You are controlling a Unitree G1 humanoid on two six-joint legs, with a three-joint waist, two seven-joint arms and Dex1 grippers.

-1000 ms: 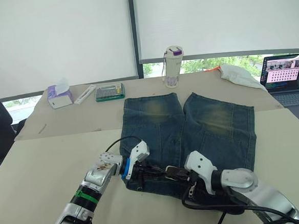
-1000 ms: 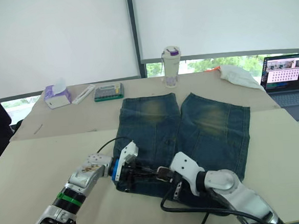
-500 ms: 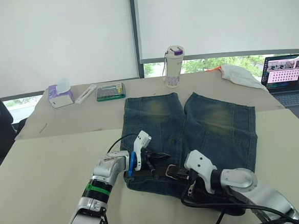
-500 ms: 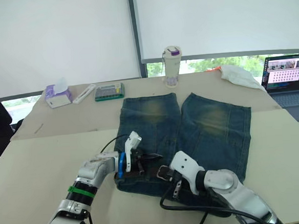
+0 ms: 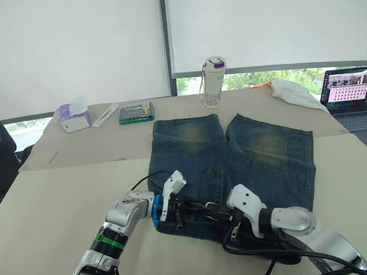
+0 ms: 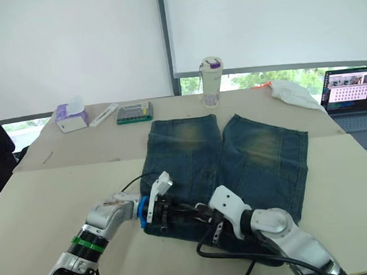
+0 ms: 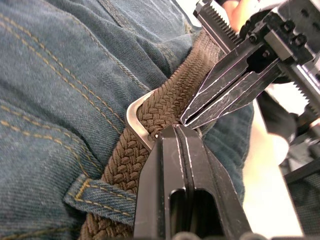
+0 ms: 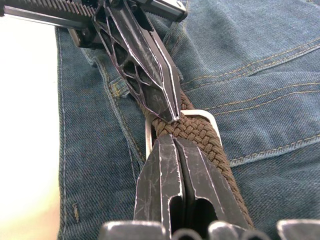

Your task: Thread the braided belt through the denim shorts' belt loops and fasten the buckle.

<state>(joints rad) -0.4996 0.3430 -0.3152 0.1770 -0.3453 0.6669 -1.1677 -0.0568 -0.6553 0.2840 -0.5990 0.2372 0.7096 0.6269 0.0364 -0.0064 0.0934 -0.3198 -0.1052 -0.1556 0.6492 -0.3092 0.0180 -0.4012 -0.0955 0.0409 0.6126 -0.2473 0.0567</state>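
Observation:
The denim shorts (image 5: 260, 151) lie flat on the table, waistband toward me. The braided belt (image 7: 165, 102) runs brown along that waistband, under a belt loop (image 7: 97, 196) and through the silver buckle (image 7: 134, 119). My left gripper (image 5: 190, 211) is shut, its tips (image 7: 173, 131) pressing on the belt right at the buckle. My right gripper (image 5: 207, 209) comes from the opposite side, also shut, lying on top of the belt with its tips (image 8: 173, 139) at the buckle frame (image 8: 202, 115). The two grippers' tips almost touch.
At the table's far side stand a bottle (image 5: 213, 80), a tissue box (image 5: 72, 117), a green case (image 5: 134, 112) and a white cloth (image 5: 294, 92). A laptop (image 5: 351, 97) sits at the right. Black cables (image 5: 261, 251) loop beside my right arm.
Half a second ago my left gripper was already low at the waistband with fingers shut; it has turned a little and is now at the buckle, still shut. The right arm has stayed put.

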